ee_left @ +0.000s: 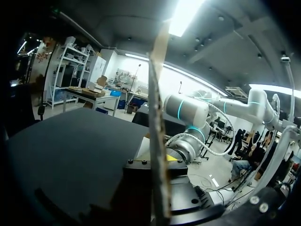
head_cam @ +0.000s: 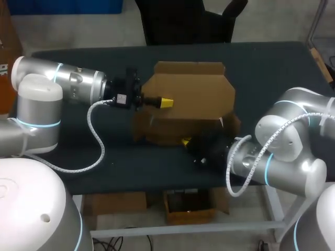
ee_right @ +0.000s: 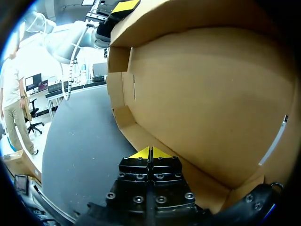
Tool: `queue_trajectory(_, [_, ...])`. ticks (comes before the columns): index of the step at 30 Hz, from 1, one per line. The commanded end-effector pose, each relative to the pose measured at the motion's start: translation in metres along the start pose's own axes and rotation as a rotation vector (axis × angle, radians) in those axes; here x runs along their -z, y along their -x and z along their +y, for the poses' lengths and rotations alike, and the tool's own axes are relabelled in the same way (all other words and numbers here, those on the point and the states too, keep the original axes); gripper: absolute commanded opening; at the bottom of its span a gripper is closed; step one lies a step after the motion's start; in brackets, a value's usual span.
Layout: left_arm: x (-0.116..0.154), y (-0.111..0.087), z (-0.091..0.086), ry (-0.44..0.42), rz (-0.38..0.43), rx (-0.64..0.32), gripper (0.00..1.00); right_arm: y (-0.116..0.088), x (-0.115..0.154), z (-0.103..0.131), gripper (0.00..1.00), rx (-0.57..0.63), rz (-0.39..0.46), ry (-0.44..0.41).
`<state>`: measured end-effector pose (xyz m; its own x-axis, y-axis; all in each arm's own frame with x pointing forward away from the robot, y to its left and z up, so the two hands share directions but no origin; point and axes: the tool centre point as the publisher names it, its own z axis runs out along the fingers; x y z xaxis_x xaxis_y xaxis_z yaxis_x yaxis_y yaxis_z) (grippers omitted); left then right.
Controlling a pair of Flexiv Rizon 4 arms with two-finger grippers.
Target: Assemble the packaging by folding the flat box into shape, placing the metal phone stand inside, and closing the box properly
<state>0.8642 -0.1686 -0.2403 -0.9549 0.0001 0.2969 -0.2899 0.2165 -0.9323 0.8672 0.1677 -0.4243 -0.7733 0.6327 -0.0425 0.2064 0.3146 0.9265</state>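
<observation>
1. The left gripper (head_cam: 165, 102) is coming in from the left over the table (head_cam: 104, 162). It is pinching the raised panel (head_cam: 201, 97) of the box (head_cam: 172, 128). In the left wrist view the cardboard edge is running up between the two fingers, with one finger on each face. Judgement: this grip is probably holding the panel upright so that the half-formed carton is not collapsing back to flat.

2. The box is sitting at the middle of the table, between the two grippers. It is partly folded and open, and one smaller flap is standing at its far side.

3. The right gripper (ee_right: 150, 153) is lying low at the near front of the box. Its yellow tips are pressed together with nothing between them, and they are touching the bottom flap (ee_right: 141, 136) where it meets the large wall. Judgement: the closed fingers are most likely acting as a blunt pusher, bracing or creasing that lower fold against the pull of the left arm.

4. Count:
   - Box: one.
   - Grippers: two, both engaging the box.
   - Metal phone stand: none is showing in any view, so placing it and closing the box are not yet done.
</observation>
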Motion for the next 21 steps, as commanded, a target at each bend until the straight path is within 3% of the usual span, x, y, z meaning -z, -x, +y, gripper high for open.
queue_trajectory(1, [0.001, 0.0, 0.003, 0.002, -0.001, 0.0, 0.0, -0.002, -0.002, -0.001, 0.0, 0.002, -0.011, 0.001])
queue_trajectory(9, [0.001, 0.0, 0.003, 0.002, -0.001, 0.0, 0.0, -0.01, 0.017, 0.006, 0.0, 0.01, 0.013, 0.036])
queue_trajectory(21, [0.001, 0.0, 0.003, 0.002, -0.001, 0.0, 0.0, -0.022, 0.066, 0.014, 0.0, 0.021, 0.055, 0.071])
